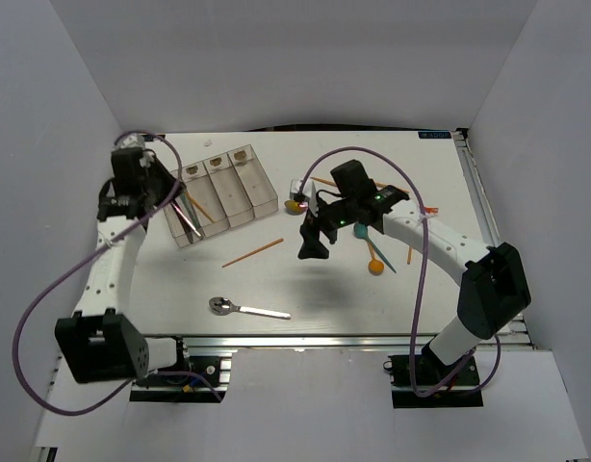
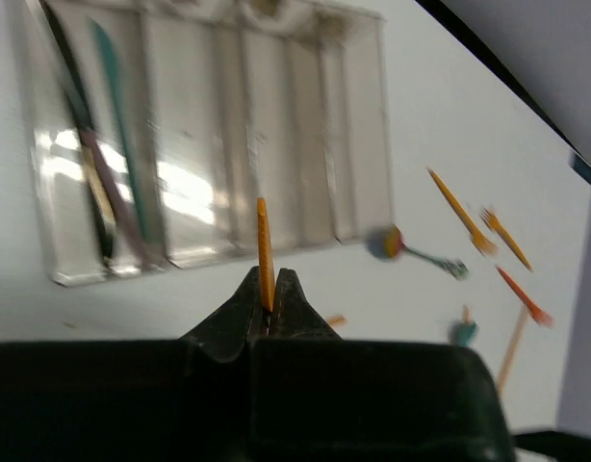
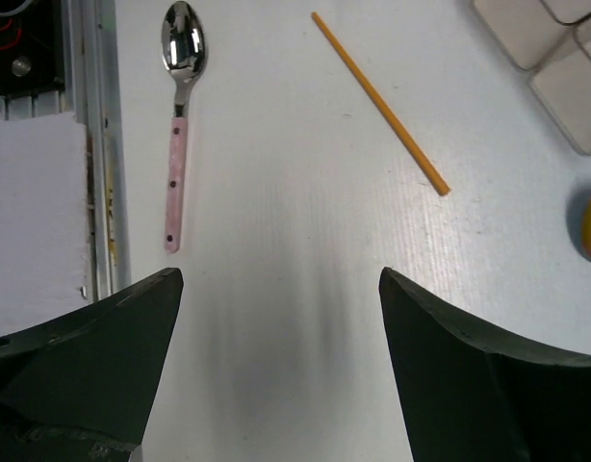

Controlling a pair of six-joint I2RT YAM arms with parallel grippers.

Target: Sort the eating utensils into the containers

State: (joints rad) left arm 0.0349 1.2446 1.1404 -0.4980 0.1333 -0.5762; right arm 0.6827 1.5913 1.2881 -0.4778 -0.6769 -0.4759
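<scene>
One orange stick (image 2: pixel 265 241) is pinched in the clenched left claw (image 2: pixel 271 281), its length running with the long slots of the bins (image 2: pixel 315 144) directly beyond it, near the bench's far-left corner. The right claw (image 3: pixel 281 279) hangs wide and empty over mid-bench.

A white surface (image 1: pixel 305 279) is seen across the middle of the top view, and it is enclosed by plain white walls (image 1: pixel 276 67) at 9, 12 and 3 o'clock. An aluminium rail (image 1: pixel 315 341) is laid along its edge at 6 o'clock, and a second rail (image 1: pixel 476 192) is run along the edge at 3 o'clock. A small dark label (image 1: pixel 435 136) is fixed at the corner toward 2 o'clock. White boards (image 1: pixel 305 404) are placed beyond the rail at 6 o'clock. In the right wrist view, a dark recess with red wiring (image 3: pixel 16 38) is shown at 10 o'clock.
</scene>
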